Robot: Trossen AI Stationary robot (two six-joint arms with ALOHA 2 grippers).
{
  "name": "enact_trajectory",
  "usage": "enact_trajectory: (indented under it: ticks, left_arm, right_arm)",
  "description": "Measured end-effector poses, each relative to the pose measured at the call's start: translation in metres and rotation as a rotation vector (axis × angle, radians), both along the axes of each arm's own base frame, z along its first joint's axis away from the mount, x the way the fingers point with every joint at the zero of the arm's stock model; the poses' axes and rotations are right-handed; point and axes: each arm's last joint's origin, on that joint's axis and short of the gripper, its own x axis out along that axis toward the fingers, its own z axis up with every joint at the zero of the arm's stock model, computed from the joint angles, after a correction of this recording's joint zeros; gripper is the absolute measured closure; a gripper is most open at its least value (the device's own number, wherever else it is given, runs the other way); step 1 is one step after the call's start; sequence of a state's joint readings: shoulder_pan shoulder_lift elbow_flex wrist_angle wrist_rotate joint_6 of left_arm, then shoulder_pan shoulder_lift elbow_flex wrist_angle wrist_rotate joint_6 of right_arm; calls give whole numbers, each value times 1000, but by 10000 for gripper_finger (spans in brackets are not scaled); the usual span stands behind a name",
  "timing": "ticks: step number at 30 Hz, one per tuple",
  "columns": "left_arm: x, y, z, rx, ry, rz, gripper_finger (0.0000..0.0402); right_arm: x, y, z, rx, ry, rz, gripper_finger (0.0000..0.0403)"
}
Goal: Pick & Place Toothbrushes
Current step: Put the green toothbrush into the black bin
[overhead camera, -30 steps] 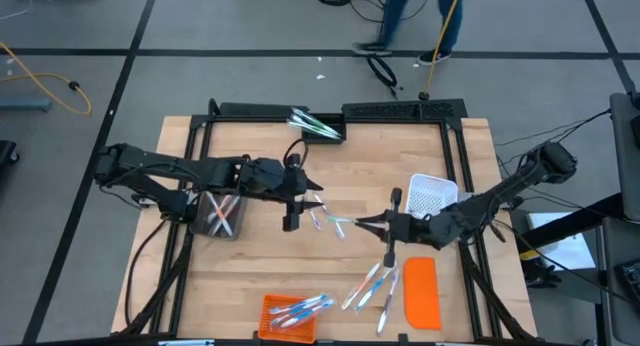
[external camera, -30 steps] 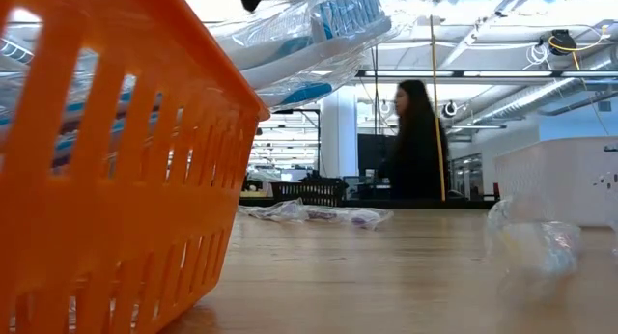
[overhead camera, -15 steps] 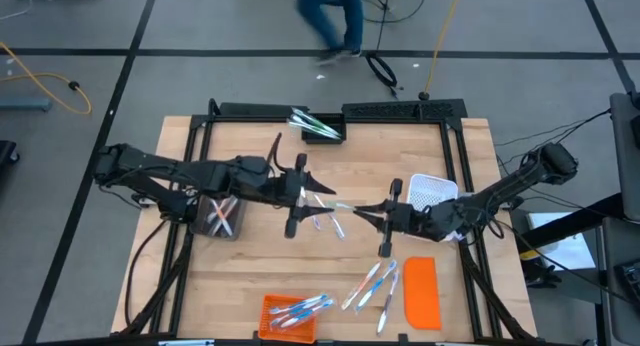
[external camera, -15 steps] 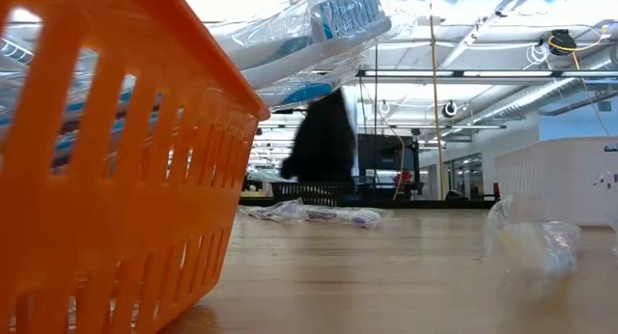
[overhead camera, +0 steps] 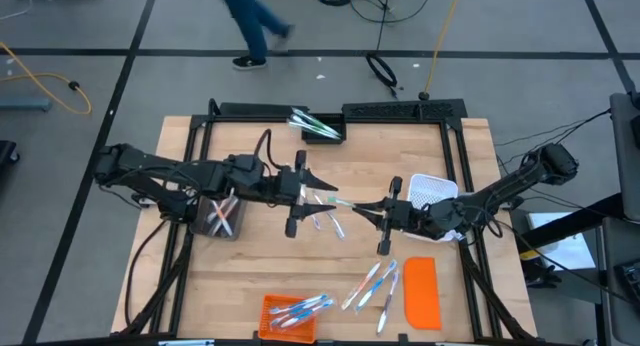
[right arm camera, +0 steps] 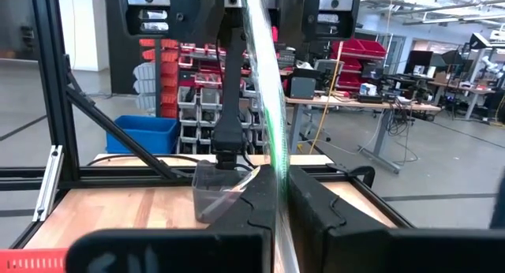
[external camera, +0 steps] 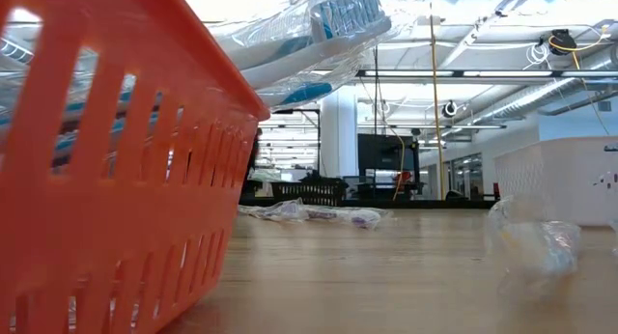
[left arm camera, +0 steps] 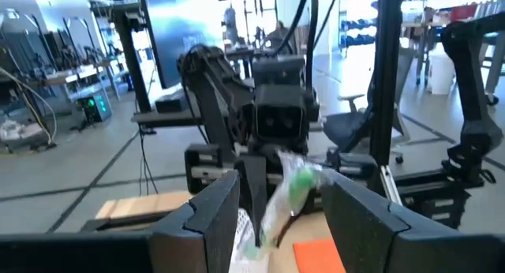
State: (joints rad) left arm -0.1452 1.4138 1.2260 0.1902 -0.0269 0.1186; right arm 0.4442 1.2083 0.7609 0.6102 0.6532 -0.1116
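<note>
No legible text in any view

No printing shows on the clear toothbrush wrappers heaped above the orange basket in the low view — the blue toward one o'clock of the basket's rim is bristles and handles — no label, brand, number or sign elsewhere can be made out.

An orange lid lies just beside a white mesh basket.
</note>
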Motion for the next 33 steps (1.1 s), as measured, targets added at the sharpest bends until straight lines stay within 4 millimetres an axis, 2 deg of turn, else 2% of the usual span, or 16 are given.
enact_trajectory:
  ticks: [3, 5, 12, 20, 28, 33]
  left_arm:
    - [2, 0, -2, 12, 6, -1, 230]
    - [5, -1, -5, 14, 14, -1, 251]
    - [11, -1, -12, 62, 29, -2, 384]
    - [11, -2, -11, 48, 21, -22, 394]
    - [11, 0, -13, 44, 42, 30, 397]
    - [10, 10, -19, 57, 111, 127, 397]
  right_arm:
    - [0, 0, 0, -1, 0, 0, 395]
    - [0, 0, 0, -2, 0, 0, 395]
    - [0, 0, 0, -6, 4, 3, 395]
    - [0, 0, -1, -6, 11, 8, 392]
    - [0, 0, -6, -33, 59, 0, 314]
    - [0, 0, -10, -28, 99, -3, 277]
